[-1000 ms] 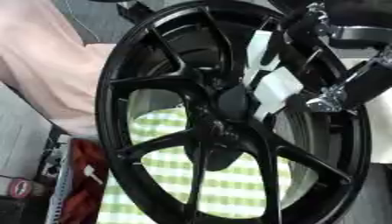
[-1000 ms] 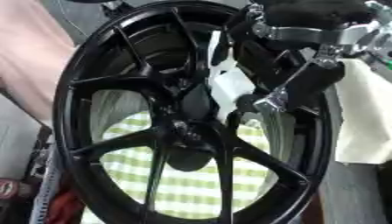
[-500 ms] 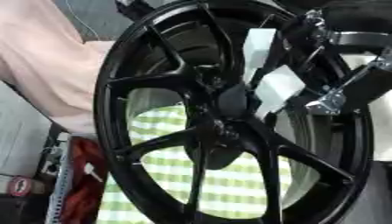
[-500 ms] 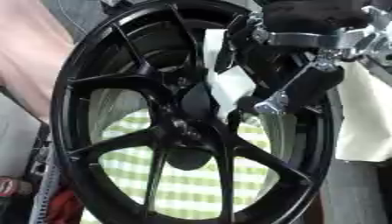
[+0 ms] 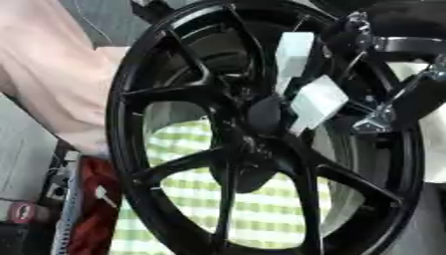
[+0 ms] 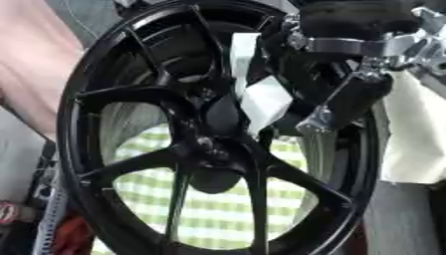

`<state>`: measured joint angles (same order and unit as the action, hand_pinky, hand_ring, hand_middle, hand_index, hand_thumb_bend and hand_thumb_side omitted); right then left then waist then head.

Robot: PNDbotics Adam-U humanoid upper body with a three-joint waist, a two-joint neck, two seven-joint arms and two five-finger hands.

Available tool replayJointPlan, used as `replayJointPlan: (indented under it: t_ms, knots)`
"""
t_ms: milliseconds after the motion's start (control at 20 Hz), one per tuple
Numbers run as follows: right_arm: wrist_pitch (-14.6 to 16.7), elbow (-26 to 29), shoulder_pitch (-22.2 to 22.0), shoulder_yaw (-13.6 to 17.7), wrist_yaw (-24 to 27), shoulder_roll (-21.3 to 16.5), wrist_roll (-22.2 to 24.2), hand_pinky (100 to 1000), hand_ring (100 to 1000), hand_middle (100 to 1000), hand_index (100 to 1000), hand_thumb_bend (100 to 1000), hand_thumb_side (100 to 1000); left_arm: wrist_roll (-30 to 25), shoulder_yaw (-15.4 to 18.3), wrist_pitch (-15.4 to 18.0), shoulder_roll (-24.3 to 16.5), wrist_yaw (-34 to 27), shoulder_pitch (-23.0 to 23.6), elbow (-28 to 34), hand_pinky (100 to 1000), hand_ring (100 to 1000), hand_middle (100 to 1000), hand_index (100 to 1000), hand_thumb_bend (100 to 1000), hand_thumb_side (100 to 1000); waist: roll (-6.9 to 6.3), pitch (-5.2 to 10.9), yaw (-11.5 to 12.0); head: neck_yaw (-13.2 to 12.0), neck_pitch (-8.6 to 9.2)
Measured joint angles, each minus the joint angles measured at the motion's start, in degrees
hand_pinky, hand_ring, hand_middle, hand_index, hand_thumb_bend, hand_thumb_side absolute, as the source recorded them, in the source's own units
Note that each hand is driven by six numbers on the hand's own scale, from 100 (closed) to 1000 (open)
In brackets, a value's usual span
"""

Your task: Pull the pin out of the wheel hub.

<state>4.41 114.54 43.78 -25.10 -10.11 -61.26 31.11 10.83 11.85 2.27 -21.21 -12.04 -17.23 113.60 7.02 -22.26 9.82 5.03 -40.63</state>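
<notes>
Your right hand (image 6: 348, 94) reaches in at the black wheel's (image 5: 174, 124) hub (image 5: 261, 114); whether its fingers grip anything, you cannot tell.

Readable text: none
White blocks by wheel hub (image 5: 261, 129): blank, nothing legible

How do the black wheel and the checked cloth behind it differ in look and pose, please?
The wheel is glossy black with open spokes and lies face up; the checked cloth is pale green and white, matte, and lies flat. The wheel fills the view, while the cloth shows through the gaps between the spokes and outside the rim at lower left.
</notes>
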Motion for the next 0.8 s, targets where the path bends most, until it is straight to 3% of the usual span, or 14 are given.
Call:
replayJointPlan:
  t_ms: [800]
  knots:
    - [-1.12, 0.00, -0.04, -0.80, 0.05, 0.00, 1.86, 680, 607, 630, 729, 454, 140, -0.32, 0.00, 0.13, 0.01, 0.00, -0.37, 0.00, 851, 667, 647, 809, 100, 828, 0.16, -0.30, 0.53, -0.13, 0.04]
